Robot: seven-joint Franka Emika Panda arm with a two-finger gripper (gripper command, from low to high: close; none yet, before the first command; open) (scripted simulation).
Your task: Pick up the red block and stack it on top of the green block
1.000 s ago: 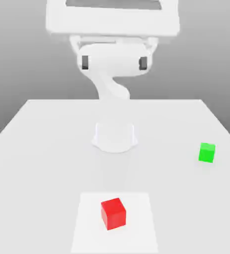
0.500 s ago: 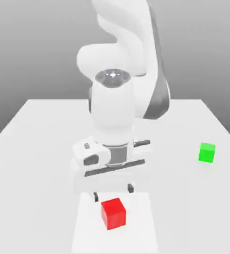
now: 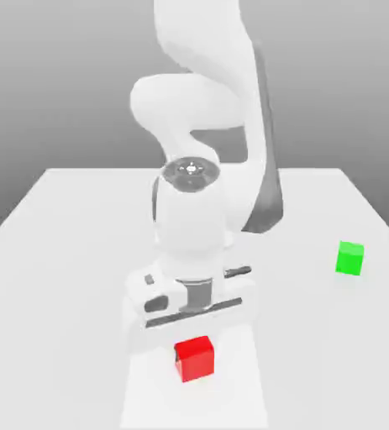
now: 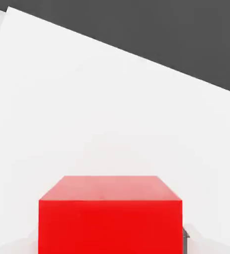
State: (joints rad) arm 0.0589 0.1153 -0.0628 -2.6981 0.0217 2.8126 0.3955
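Claw (image 3: 194,336) holding red block (image 3: 194,359), green block (image 3: 349,258) apart

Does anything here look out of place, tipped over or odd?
Nothing stands out. The red block is held just above the white table, between the gripper's fingers. The green block rests upright on the table toward the exterior view's right, well apart from the red one. Nothing looks spilled or damaged.
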